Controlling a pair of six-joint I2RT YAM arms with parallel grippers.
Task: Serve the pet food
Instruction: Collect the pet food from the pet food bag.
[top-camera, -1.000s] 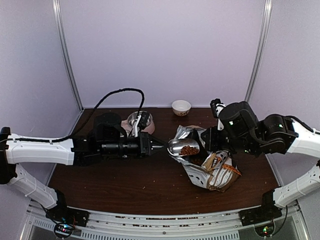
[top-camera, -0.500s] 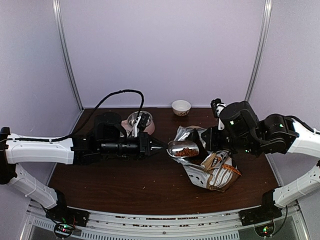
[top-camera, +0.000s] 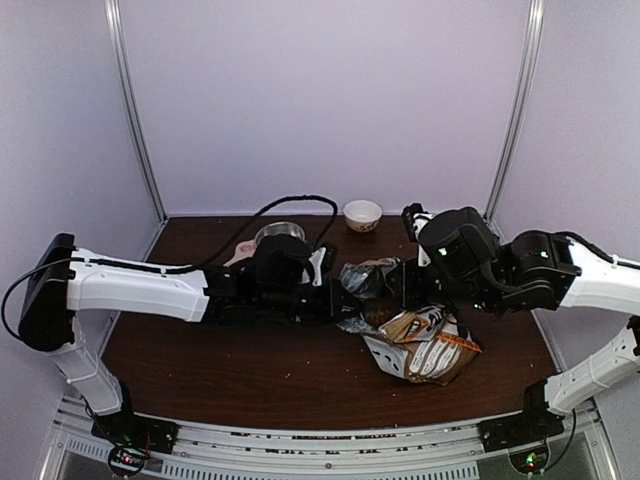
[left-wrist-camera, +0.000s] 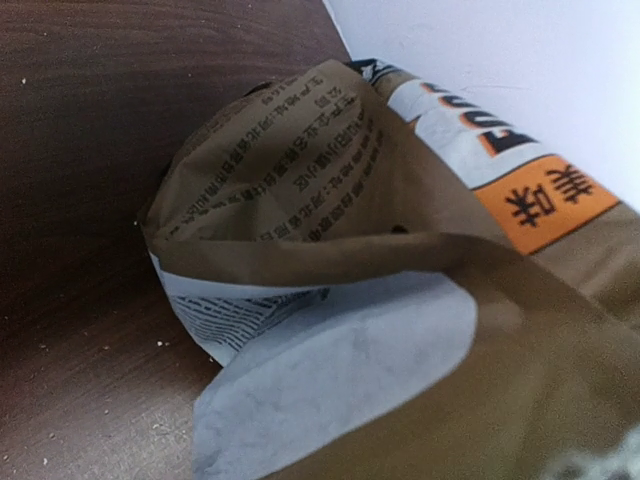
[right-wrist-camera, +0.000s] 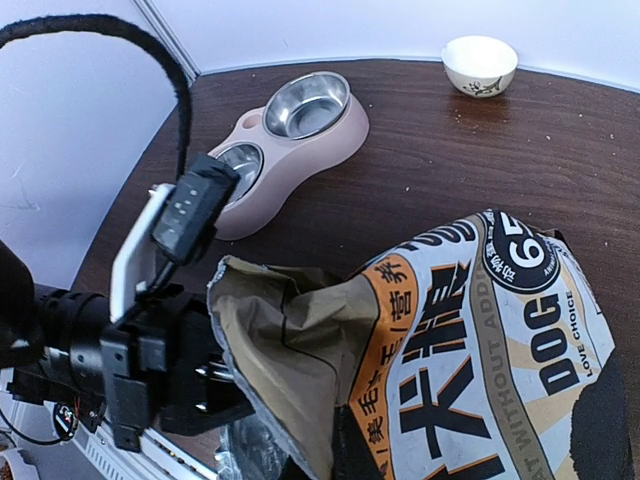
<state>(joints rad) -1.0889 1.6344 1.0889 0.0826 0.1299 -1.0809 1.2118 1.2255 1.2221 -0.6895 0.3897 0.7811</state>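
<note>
L gripper at dog-food bag mouth
R gripper pinched shut on bag rim; you hold it high. L grip hidden, can't tell. Dig low, slow.

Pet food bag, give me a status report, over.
Right gripper shut on bag rim. Left gripper at bag mouth, grip hidden, can't tell. Kibble visible. Feeder bowls empty, farther back.

Top cam: high behind my bases, looking down and forward across the table to the back wall. Left wrist cam: pressed close to the bag, tabletop at left. Right wrist cam: close over the bag, facing the feeder, small bowl and my left arm. All three share the bag; top and right wrist also share feeder and small bowl.
</note>
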